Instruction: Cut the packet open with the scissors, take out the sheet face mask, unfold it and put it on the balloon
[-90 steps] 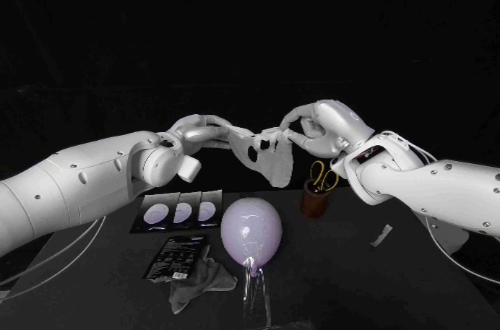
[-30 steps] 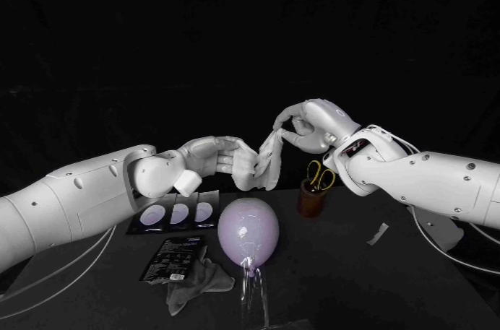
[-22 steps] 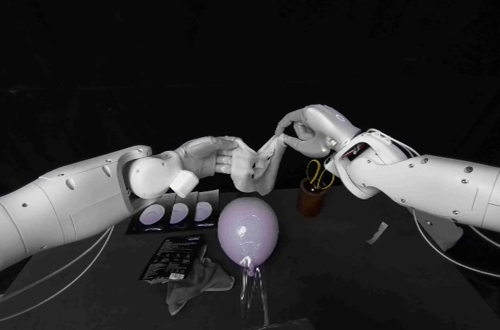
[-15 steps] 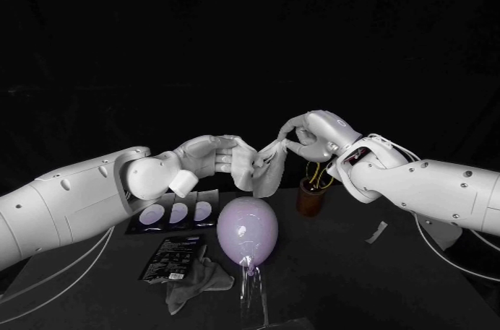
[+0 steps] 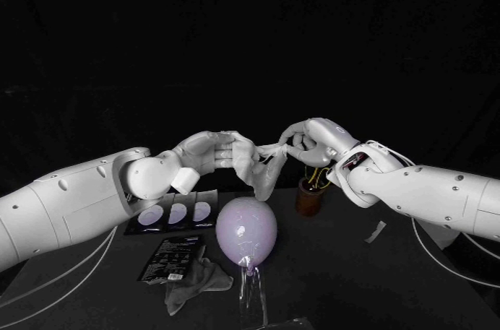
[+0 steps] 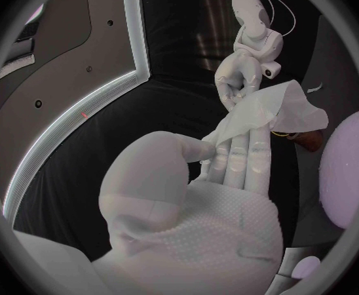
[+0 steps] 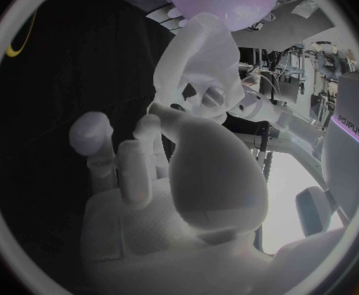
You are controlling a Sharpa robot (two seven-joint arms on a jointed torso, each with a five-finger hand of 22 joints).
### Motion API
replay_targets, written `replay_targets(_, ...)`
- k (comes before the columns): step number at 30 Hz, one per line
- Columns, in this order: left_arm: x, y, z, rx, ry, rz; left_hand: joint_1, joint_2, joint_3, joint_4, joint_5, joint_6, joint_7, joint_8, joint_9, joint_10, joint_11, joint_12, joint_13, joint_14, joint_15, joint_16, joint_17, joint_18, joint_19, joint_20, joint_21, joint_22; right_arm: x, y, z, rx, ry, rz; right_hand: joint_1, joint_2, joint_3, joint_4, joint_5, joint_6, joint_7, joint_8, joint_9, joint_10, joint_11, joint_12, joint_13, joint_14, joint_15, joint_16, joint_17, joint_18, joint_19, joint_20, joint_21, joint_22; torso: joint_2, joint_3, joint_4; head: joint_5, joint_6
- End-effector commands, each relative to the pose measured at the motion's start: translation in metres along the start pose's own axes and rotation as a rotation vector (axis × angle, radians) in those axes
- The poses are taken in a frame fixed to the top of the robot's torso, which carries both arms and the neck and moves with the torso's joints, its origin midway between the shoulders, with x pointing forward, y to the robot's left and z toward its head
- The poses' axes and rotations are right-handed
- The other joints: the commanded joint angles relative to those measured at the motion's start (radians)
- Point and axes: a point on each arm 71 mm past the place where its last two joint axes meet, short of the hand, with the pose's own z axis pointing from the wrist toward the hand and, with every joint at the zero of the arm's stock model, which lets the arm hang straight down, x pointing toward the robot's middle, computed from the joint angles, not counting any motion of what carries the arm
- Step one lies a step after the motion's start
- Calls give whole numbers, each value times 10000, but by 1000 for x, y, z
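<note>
White mask (image 5: 256,168) hangs crumpled in mid-air between both hands, above the balloon (image 5: 248,229). The left hand (image 5: 214,151) pinches one edge and the right hand (image 5: 305,140) grips the other. On the black table (image 5: 344,272) lie the packet (image 5: 174,258) and a cloth (image 5: 203,281); scissors (image 5: 318,177) stand in a cup (image 5: 309,200). Behind is darkness.
</note>
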Motion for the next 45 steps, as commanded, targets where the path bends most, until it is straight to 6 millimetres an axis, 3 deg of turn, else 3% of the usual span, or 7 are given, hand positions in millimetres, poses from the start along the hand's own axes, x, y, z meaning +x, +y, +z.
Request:
replay_targets(1, 1, -4, 1, 476, -289, -342, -17, 39, 2, -32, -37, -63, 1311, 52, 1090, -90, -23, -75, 5, -30, 32, -56, -17, 74, 5, 61, -55, 1, 6, -5, -1, 326, 348, 331, 31, -121, 45, 50, 42, -88, 33, -90, -61, -392, -27, -697, -592, -86, 96, -172, -31, 190, -213, 23, -439, 688, 8, -5, 0, -18, -15)
replay_targets(11, 6, -6, 4, 454, -368, -448, 6, 72, -26, -59, -37, -127, 1363, 42, 1095, -302, 33, -233, 8, -167, 70, -216, -26, 78, 237, 68, -16, 28, 26, -15, 1, 772, 833, 659, 153, -315, 330, 93, 33, -481, 255, -498, -348, -728, 189, -2417, -2233, -2038, 302, -2882, -3157, 703, -2105, 214, -4272, -512, -7, 0, 6, -29, -40)
replay_targets(26, 2, -9, 8, 625, -2089, -464, 34, 80, -36, -113, -36, -127, 1425, 53, 1101, -445, 95, -329, 13, -376, 139, -394, -50, 56, 180, 115, -122, -6, 43, -28, 3, 1626, 1377, 878, 311, -224, 47, -23, 27, -619, 579, -1246, -779, -180, 539, -5228, -5404, -3148, 594, -6112, -5766, 716, -2400, 462, -5425, -1309, -9, -4, 0, 27, -43)
replay_targets(34, -5, -10, 8, 943, -3944, -390, 47, 61, -56, -140, -37, -82, 1506, 54, 1090, -529, 179, -378, 29, -739, 260, -686, -101, 46, -111, 235, -383, -22, 31, -21, -10, 2479, -199, 2250, -482, -359, -485, 488, 53, -254, 598, -1345, -872, 666, 487, -5215, -5845, -2361, 559, -5954, -5706, 739, -1890, 495, -5519, -1538, -11, 2, -5, 104, 3)
replay_targets(38, -8, -11, 10, 1133, -4759, -369, 51, 27, -62, -142, -37, -22, 1529, 61, 1074, -484, 213, -352, 37, -864, 329, -802, -119, 24, -530, 328, -660, -38, 25, -2, -16, 2315, -910, 2648, -969, -641, -1045, 830, 186, 27, 315, -1312, -901, 1505, 165, -4140, -5209, -769, 260, -3096, -2977, 760, -1144, 277, -5240, -1493, -17, 8, -8, 107, 39)
replay_targets(41, -10, -11, 11, 1259, -5414, -319, 57, 11, -53, -146, -37, 5, 1532, 63, 1066, -465, 216, -341, 39, -865, 336, -822, -117, 34, -611, 353, -717, -30, 23, 19, -20, 1845, -1217, 2551, -1149, -742, -1381, 1013, 462, 70, 235, -1362, -957, 1622, 91, -3021, -4318, -34, 187, -1217, -993, 367, 6, 141, -2556, -469, -18, 12, -4, 131, 77)
replay_targets(45, -12, -11, 13, 1421, -6043, -246, 72, -65, 1, -162, -38, 119, 1550, 65, 1029, -402, 237, -305, 41, -967, 389, -943, -141, 37, -956, 443, -936, -26, 27, 41, -19, 1294, -1123, 2055, -1429, -887, -1860, 1381, 940, -45, 273, -1445, -1040, 678, 164, -1651, -2928, -183, 250, -952, -838, 355, -62, 158, -2414, -168, -27, 19, 3, 165, 121)
